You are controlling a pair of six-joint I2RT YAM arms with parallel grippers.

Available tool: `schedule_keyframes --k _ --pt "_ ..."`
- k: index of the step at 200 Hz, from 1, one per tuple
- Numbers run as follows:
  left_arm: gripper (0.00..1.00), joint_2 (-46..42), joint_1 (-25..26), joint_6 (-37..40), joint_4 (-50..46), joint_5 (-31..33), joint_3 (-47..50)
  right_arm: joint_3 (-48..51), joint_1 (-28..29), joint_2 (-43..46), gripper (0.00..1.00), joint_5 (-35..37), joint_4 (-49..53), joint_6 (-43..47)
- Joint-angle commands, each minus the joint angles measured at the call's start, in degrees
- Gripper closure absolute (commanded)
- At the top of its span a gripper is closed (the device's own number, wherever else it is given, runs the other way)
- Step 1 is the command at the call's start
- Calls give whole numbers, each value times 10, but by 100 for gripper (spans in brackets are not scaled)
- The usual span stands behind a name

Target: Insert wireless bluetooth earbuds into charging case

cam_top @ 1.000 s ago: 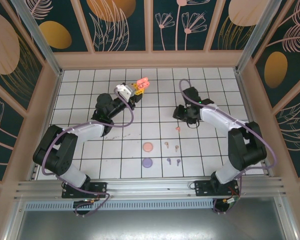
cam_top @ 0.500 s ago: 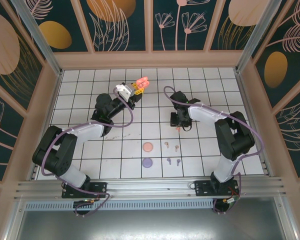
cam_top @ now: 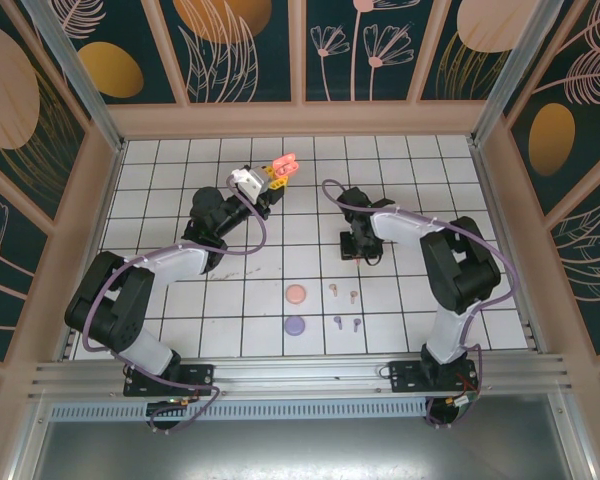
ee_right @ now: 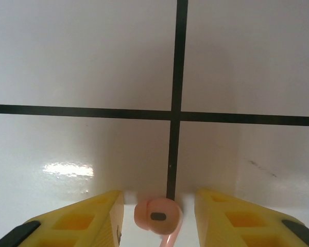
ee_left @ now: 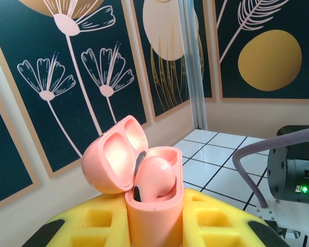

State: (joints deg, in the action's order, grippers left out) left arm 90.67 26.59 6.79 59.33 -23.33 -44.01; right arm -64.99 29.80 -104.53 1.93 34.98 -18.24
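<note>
Right claw (ee_right: 158,198) straddles coral-red earbud (ee_right: 155,216) (gaps on both sides).

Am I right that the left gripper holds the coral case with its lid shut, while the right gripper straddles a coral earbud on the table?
Not quite: the left wrist view shows the coral case in the left gripper with its lid open. The rest stands: the right gripper straddles a coral earbud on the table.
</note>
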Motion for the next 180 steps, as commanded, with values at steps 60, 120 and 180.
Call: schedule_keyframes --k 60,120,180 --pt "100 -2 3 -3 3 0 -15 -19 7 -11 64 11 25 16" --pt "100 -2 3 -5 2 0 -17 -8 7 2 64 11 28 15" --pt "100 -2 3 -5 2 1 -17 -1 7 3 65 7 21 15"
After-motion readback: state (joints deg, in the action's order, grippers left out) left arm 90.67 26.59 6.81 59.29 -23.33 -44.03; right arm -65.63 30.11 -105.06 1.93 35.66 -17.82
